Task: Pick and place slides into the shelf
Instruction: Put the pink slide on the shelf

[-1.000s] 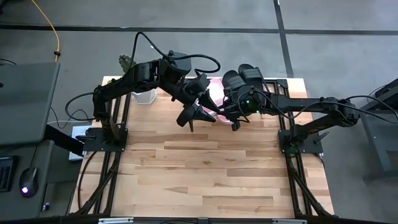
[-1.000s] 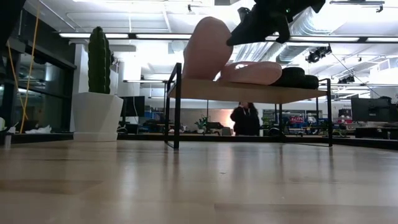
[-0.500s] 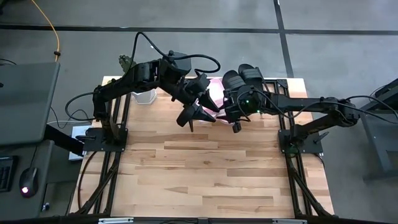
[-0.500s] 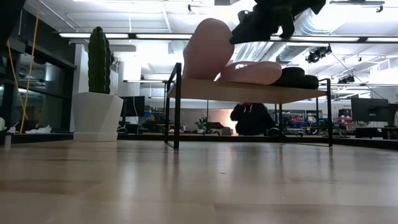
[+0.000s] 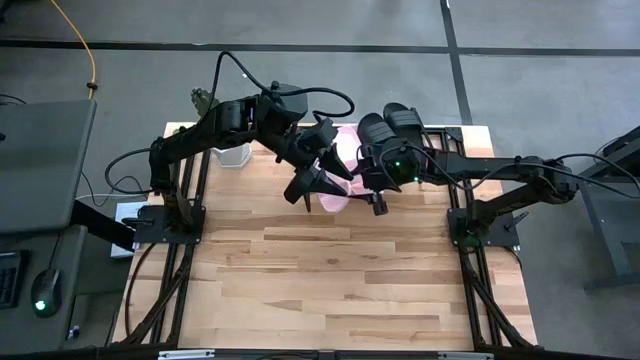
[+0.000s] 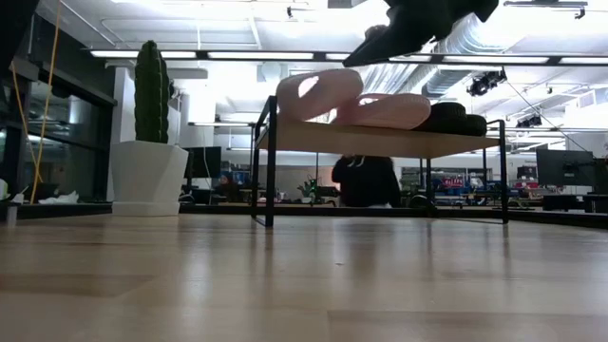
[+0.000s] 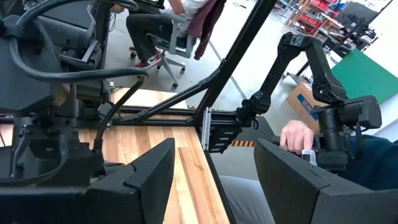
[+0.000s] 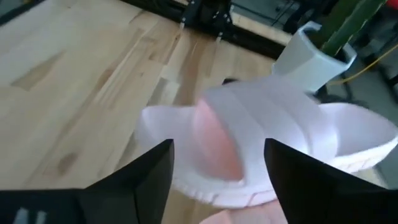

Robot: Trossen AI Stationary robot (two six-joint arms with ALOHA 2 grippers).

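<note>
Slides sit in a row on the shelf (image 6: pixel 380 140) at the far end of the table (image 5: pixel 330 280): two black ones (image 5: pixel 392 124) at the shelf's right end, two pink ones beside them toward its left. In the low view the pink slide (image 6: pixel 318 93) nearest the shelf's left frame lies tilted, its front raised off the plank and leaning against the flatter pink slide (image 6: pixel 388 110) next to it; the black slides (image 6: pixel 461 123) lie flat past those. From above, the tilted pink slide (image 5: pixel 335 197) sticks out over the shelf's near edge toward the middle of the table.

My right gripper (image 5: pixel 376 200) hangs just in front of the shelf, right beside that slide. Its fingers (image 8: pixel 134 186) stand apart, and between them my right wrist view shows the pink slide (image 8: pixel 261 146) close up, touched by neither finger. My left gripper (image 5: pixel 305 190) hangs on the other side of the same slide, over the shelf's near edge, its fingers (image 7: pixel 149 180) partly open with nothing between them.

A potted cactus (image 6: pixel 149 142) stands left of the shelf. Beyond the shelf, a person (image 6: pixel 366 180) in dark clothes shows under the plank.
</note>
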